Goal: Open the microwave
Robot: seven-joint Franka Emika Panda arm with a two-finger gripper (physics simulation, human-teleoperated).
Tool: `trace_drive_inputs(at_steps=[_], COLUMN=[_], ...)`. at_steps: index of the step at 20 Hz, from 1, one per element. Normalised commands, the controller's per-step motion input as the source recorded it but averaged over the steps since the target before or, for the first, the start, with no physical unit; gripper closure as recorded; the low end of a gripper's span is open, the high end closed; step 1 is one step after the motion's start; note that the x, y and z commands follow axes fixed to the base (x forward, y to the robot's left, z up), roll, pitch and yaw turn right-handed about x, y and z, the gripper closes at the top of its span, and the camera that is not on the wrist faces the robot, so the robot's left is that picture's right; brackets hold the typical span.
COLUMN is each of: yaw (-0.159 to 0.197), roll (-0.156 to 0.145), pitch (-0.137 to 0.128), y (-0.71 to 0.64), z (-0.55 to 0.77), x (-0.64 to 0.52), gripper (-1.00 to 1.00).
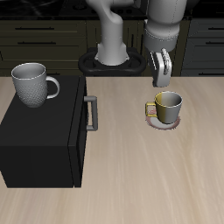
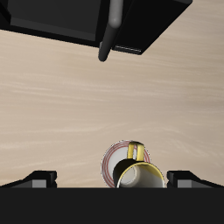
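Note:
The microwave [image 1: 44, 131] is a large matte black box on the wooden table, its door closed, with a grey vertical bar handle [image 1: 91, 113] on the side facing the mug and plate. In the wrist view the microwave [image 2: 96, 22] and its handle [image 2: 110, 31] show at a distance across bare table. My gripper [image 1: 162, 67] hangs open in the air above and slightly behind a yellow mug, well away from the handle, holding nothing. In the wrist view only the tips of my fingers [image 2: 39, 180] show, spread wide.
A grey mug [image 1: 32, 84] stands on top of the microwave. A yellow mug [image 1: 166, 107] sits on a small round plate [image 1: 163, 123] beside the microwave, also seen as the yellow mug [image 2: 140, 175] in the wrist view. Dark cabinet drawers [image 1: 35, 35] line the back.

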Motion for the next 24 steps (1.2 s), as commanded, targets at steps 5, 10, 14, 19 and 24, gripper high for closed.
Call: trace_drive_inputs(at_steps=[5,10,14,19,24], yaw=[-0.228,-0.002,0.009,-0.023,-0.055], roll=[0.074,0.017,0.042,0.037,0.037], pitch=[0.043,-0.052,-0.125,-0.076,-0.099], y=[-0.1,-0.06,0.02,0.01,-0.01], z=[-0.08,0.0,0.0,-0.08,-0.07], x=[-0.08,0.02,0.0,0.01,0.02], gripper=[-1.0,-1.0,-1.0,-1.0,-1.0])
